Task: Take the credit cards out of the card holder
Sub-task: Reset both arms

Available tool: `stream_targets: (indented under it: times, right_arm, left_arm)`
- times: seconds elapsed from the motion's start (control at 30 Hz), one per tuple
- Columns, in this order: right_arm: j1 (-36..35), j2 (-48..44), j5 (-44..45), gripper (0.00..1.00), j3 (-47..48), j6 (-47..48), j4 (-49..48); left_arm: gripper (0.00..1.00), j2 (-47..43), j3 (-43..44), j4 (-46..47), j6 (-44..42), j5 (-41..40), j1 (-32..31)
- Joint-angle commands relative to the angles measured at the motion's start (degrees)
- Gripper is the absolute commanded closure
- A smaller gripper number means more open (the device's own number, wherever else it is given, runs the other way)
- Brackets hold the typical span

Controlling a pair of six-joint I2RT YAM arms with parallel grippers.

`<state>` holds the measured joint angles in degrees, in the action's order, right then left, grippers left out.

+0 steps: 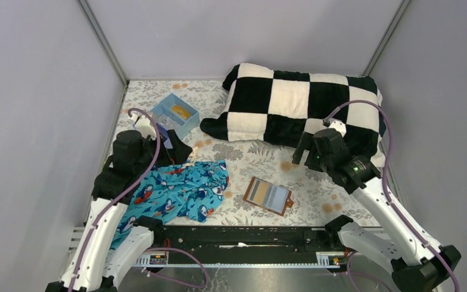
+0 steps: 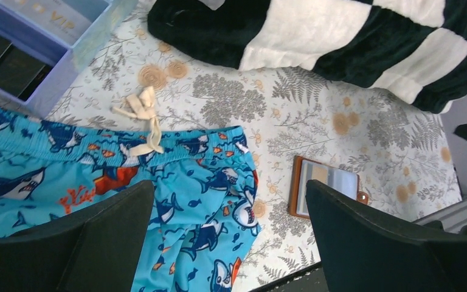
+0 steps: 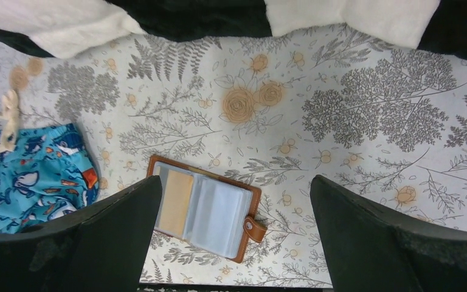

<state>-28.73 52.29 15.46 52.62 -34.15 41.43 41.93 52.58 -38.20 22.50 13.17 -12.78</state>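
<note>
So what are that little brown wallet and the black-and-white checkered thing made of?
The card holder looks like smooth brown leather, or an imitation, with a snap tab. Its pale inner sleeves have a plastic sheen. The checkered pillow seems to be plush fleece: fuzzy, matte and puffy.

This is a robot test cell in a lab, dressed with home things. Plain grey panel walls (image 1: 243, 36), joined by metal corner posts (image 1: 102, 41), close in the flower-printed table (image 1: 249, 152) on three sides. At the table's near edge a left arm (image 1: 106, 207) and a right arm (image 1: 389, 207) are bolted beside a black rail (image 1: 243, 236), with purple cables (image 1: 388, 143) looped along them. On the table lie a checkered pillow (image 1: 292, 100), shark-print shorts (image 1: 176, 188) and a blue tray (image 1: 174, 114).
</note>
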Motion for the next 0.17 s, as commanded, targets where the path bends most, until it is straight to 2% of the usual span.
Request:
stream_targets:
  times: [0.0, 0.13]
  right_arm:
    - [0.23, -4.6, 3.84, 0.0, -0.05, 0.56, -3.21]
    - [0.23, -6.65, 2.56, 0.0, -0.37, 1.18, -5.76]
  left_arm:
    - [0.01, -1.4, 0.62, -2.99, -0.37, -3.82, 0.03]
    - [0.01, -1.7, 2.61, -3.66, 0.0, -5.49, 0.03]
